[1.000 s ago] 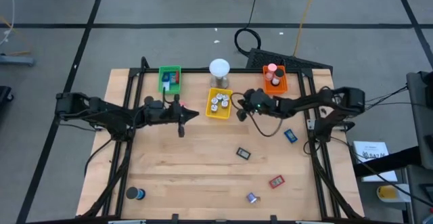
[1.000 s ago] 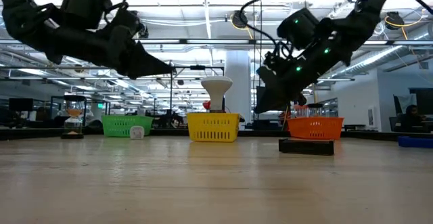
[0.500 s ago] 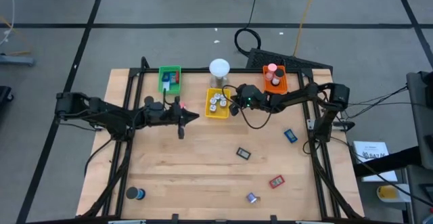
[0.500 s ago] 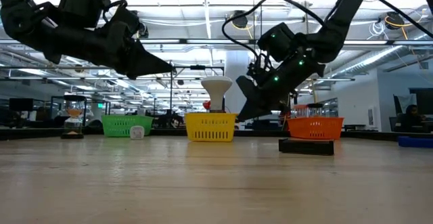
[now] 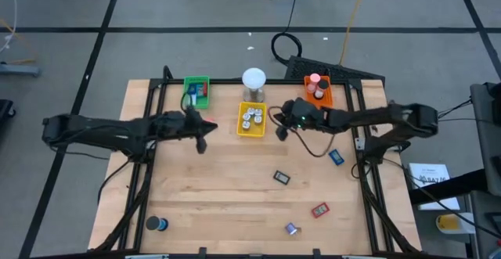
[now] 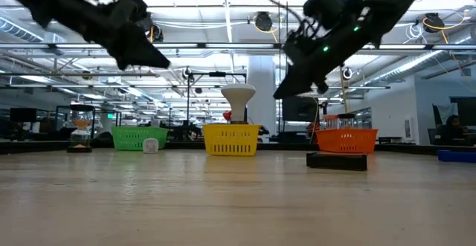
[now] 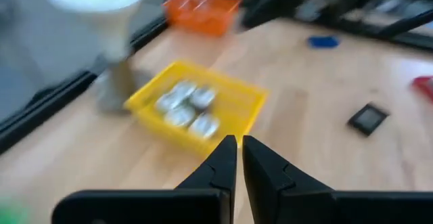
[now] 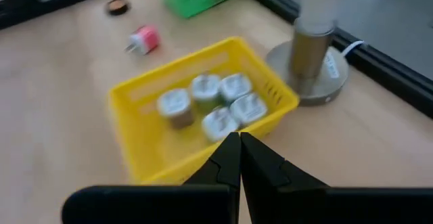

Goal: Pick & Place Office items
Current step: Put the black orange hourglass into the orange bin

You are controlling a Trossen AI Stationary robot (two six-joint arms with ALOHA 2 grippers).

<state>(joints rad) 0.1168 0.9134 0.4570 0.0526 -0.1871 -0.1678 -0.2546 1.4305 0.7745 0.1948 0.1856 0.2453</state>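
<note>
Wooden table (image 5: 235, 188) with black frame rails; both arms raised above it, per low view.

Left arm reaches in from the left; left gripper (image 5: 202, 136) sits just left of the yellow tray (image 5: 242, 118), fingers closed, nothing between them (left wrist view).

Right arm reaches in from the right; right gripper (image 5: 280, 128) is just right of the yellow tray, fingers pressed together, empty (right wrist view).

Three trays along the far edge: green tray (image 5: 188, 87) at left, yellow tray centre, orange tray (image 5: 326, 95) at right. White-domed metal cylinder (image 5: 254, 80) stands just beyond the yellow tray.

Office items:
- silvery-white round bits (image 5: 252, 117) in the yellow tray, clustered;
- red and blue pieces (image 5: 199, 91) in the green tray;
- pink bit (image 5: 314, 80) and dark roll (image 5: 322, 82) in the orange tray;
- pink-red piece (image 5: 208, 121) on the table, near the left gripper;
- blue piece (image 5: 336, 157) at right;
- dark rectangular piece (image 5: 281, 178) mid-table;
- red piece (image 5: 319, 210) near right;
- small purple-grey piece (image 5: 291, 228) at the near edge;
- blue-black roll (image 5: 157, 224) near left corner.
</note>
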